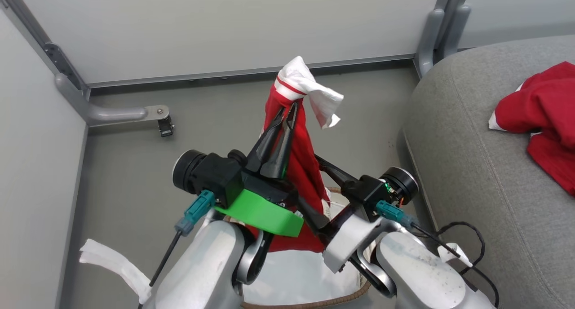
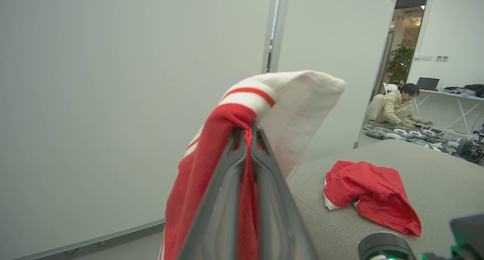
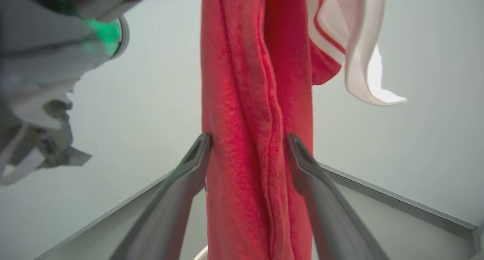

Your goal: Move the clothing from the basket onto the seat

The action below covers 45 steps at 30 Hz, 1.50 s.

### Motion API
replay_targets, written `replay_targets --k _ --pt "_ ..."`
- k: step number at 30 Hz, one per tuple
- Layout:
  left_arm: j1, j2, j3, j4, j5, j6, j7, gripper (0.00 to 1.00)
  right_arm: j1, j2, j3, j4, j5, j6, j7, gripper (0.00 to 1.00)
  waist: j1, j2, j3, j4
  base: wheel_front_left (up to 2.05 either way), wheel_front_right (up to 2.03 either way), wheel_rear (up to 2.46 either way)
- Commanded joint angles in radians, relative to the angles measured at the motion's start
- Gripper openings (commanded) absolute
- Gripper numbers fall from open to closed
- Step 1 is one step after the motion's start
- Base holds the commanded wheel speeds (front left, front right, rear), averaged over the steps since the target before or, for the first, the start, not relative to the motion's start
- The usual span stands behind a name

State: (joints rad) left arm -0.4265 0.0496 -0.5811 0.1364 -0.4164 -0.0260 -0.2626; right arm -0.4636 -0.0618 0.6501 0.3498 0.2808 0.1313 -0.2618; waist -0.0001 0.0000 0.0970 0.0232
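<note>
So the red-and-white garment (image 1: 307,161) is dangling over the basket (image 1: 314,302), pinched tight near its white cuff in my left gripper (image 1: 288,113). My right gripper (image 3: 247,139) has its jaws spread wide with the red cloth hanging between them. Another red piece (image 1: 546,111) is lying on the grey seat (image 1: 467,174).

The left gripper (image 2: 249,128) pinches a bright red fabric garment (image 2: 196,169), its white striped cuff flopping over the tips. A second crumpled red garment (image 2: 372,194) lies on the grey upholstered seat (image 2: 438,177); a person (image 2: 393,107) crouches beyond.
</note>
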Motion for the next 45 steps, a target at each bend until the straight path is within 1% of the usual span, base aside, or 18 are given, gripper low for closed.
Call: replay_targets --k 1,4,5,6,7,11,14,15,16,17,19,26,32,35,40,45 --pt "-0.020 0.003 -0.011 -0.007 -0.007 0.003 -0.003 0.00 -0.013 0.002 0.002 0.034 -0.009 -0.001 -0.005 1.00 0.0001 0.0000 0.008 0.028 0.00 0.00 0.00" --pt "-0.025 0.003 -0.037 -0.017 -0.024 0.008 -0.003 0.00 -0.035 0.007 0.014 0.103 -0.017 -0.001 -0.005 1.00 0.0001 0.0000 0.013 0.050 0.00 0.00 0.00" --pt "-0.026 0.003 -0.043 -0.018 -0.028 0.010 -0.003 0.00 -0.040 0.007 0.015 0.117 -0.008 -0.001 -0.005 0.75 0.0001 0.0000 0.016 0.055 0.00 0.00 0.00" --pt "-0.027 0.002 -0.050 -0.019 -0.033 0.012 -0.003 0.00 -0.044 0.007 0.019 0.125 0.008 -0.001 -0.005 0.15 0.0001 0.0000 0.018 0.061 0.00 0.00 0.00" --pt "-0.027 0.002 -0.053 -0.021 -0.035 0.015 -0.003 0.00 -0.043 0.008 0.021 0.129 0.020 -0.001 -0.005 0.00 0.0001 0.0000 0.021 0.064 0.00 0.00 0.00" --pt "-0.027 0.002 -0.049 -0.019 -0.036 0.025 -0.003 0.00 -0.026 0.006 -0.010 0.125 0.051 -0.001 -0.005 0.00 0.0001 0.0000 0.031 0.062 0.00 0.00 0.00" --pt "-0.014 0.002 -0.035 -0.002 -0.031 0.032 -0.002 0.00 0.000 0.007 -0.055 0.095 0.054 -0.001 -0.005 0.00 0.0001 0.0000 0.039 0.035 0.00 0.00 0.00" --pt "-0.010 0.002 -0.028 0.003 -0.027 0.032 -0.002 0.44 0.008 0.007 -0.065 0.084 0.054 -0.001 -0.005 0.00 0.0001 0.0000 0.041 0.023 0.00 0.00 0.00" --pt "-0.004 0.002 -0.022 0.013 -0.024 0.031 -0.002 0.67 0.016 0.007 -0.072 0.075 0.053 -0.001 -0.005 0.00 0.0001 0.0000 0.044 0.007 0.00 0.00 0.00" --pt "-0.002 0.003 -0.011 0.017 -0.017 0.030 -0.002 1.00 0.025 0.008 -0.083 0.065 0.047 -0.001 -0.005 0.00 0.0001 0.0000 0.049 -0.011 0.00 0.00 0.00" --pt "0.005 0.003 0.007 0.033 0.004 0.029 -0.002 1.00 0.035 0.007 -0.096 0.043 0.042 -0.001 -0.005 0.00 0.0001 0.0000 0.060 -0.051 0.00 0.00 0.00" --pt "0.025 0.003 0.058 0.077 0.047 -0.001 -0.002 1.00 0.078 0.000 -0.160 -0.043 0.056 -0.001 -0.005 0.00 0.0001 0.0000 0.092 -0.213 0.00 0.00 0.00" --pt "0.038 0.003 0.073 0.103 0.065 -0.024 -0.002 1.00 0.110 -0.002 -0.194 -0.090 0.074 -0.001 -0.005 0.00 0.0001 0.0000 0.109 -0.346 0.00 0.00 0.00" --pt "0.039 0.003 0.068 0.107 0.080 -0.039 -0.002 1.00 0.120 -0.002 -0.219 -0.109 0.082 -0.001 -0.005 0.00 0.0001 0.0000 0.119 -0.401 0.00 0.00 0.00" --pt "0.046 0.004 0.060 0.119 0.101 -0.058 -0.002 1.00 0.122 -0.006 -0.268 -0.143 0.091 -0.001 -0.005 0.00 0.0001 0.0000 0.139 -0.477 0.00 0.00 0.00" --pt "0.050 0.004 0.039 0.141 0.124 -0.071 -0.002 1.00 0.078 -0.048 -0.300 -0.170 0.094 -0.001 -0.005 0.00 0.0001 0.0000 0.160 -0.508 0.00 0.00 0.00"
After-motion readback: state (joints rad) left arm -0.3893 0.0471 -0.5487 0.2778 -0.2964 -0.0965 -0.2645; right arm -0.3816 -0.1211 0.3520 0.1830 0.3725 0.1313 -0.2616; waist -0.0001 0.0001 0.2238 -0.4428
